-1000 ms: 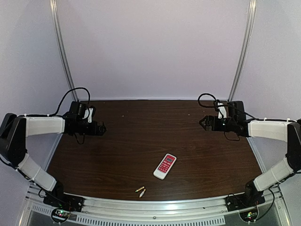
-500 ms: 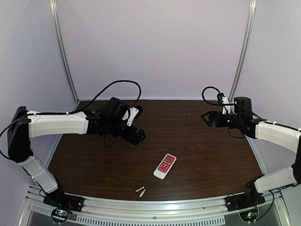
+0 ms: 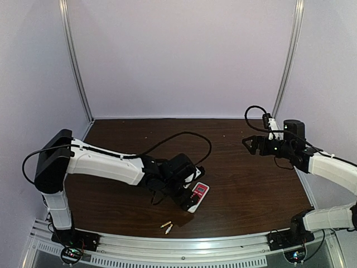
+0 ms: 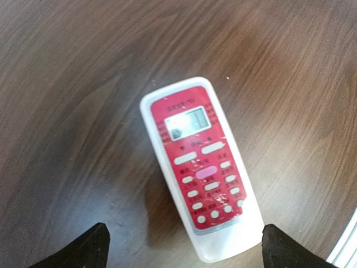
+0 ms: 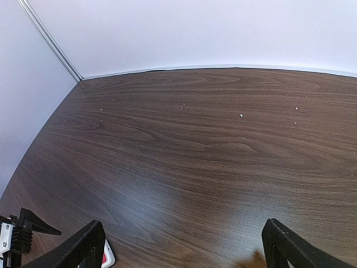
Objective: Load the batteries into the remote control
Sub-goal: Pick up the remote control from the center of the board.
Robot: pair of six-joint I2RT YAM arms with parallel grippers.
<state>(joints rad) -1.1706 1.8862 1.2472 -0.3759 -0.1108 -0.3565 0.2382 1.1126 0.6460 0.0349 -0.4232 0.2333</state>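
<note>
left tool (image 3: 186, 195) moved over remote control (image 4: 203, 173)

Under the left gripper (image 4: 184, 248), the small white remote control (image 4: 201, 173) looks like smooth plastic, and its red button face is glossy. The dark brown table (image 4: 67, 84) shows wood grain with a soft sheen. Near this gripper, the two gold-yellow batteries (image 3: 167, 226) look metallic.

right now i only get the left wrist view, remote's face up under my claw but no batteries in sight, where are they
observer: the batteries lie close together near the front edge of the table, between that edge and the remote control.
operator: touching the remote
observer: no, wood shows between them and it.
operator: and the right claw
observer: the right claw is open, holding nothing, over the table's right rear.
</note>
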